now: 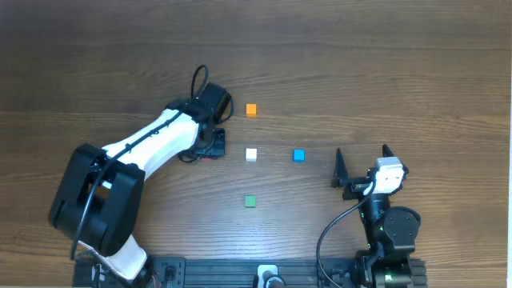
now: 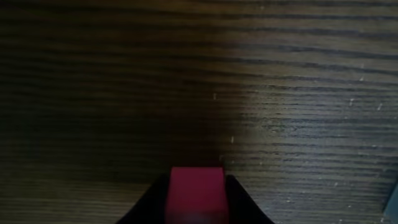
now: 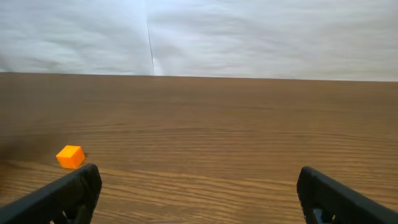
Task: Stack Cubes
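Wood-grain surface point(image 1: 384, 64), dark brown, with wide bare stretches along its far and right sides. Left tool point(image 1: 210, 147) is clenched on a red cube point(image 2: 196, 190), close to the wood, just left of the white cube point(image 1: 251, 154). Orange cube point(image 1: 251, 110) sits farther out, blue cube point(image 1: 298, 155) right of the white one, green cube point(image 1: 250, 202) nearer the bases. These four lie apart, none stacked. Right tool point(image 1: 362, 154) is released, fingers spread wide, right of the blue cube with free room between. Cubes small, square-edged, plain-coloured.
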Robot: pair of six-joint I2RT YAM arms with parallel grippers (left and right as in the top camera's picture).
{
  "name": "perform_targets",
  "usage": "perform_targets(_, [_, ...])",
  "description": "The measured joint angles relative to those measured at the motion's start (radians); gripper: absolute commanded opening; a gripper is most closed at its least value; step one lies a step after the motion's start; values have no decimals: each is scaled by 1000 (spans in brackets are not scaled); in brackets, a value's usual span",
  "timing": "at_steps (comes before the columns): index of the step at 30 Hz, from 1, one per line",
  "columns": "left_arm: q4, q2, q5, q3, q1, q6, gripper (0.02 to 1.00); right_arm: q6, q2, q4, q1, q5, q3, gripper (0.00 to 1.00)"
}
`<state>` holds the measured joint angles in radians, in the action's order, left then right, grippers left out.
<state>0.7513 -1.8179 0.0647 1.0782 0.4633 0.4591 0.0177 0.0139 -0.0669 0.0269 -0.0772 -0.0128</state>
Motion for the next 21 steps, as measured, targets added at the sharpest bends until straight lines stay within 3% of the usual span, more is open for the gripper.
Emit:
perform_targets(4, [0, 0, -1, 0, 0, 2, 40, 0, 0, 0, 0, 0, 0, 991])
perform_targets(12, [116, 12, -2, 95, 32, 89, 38, 0, 0, 0, 0, 0, 0, 993])
perform_targets(21, [248, 36, -2, 338, 165, 250, 38, 0, 0, 0, 0, 0, 0, 993])
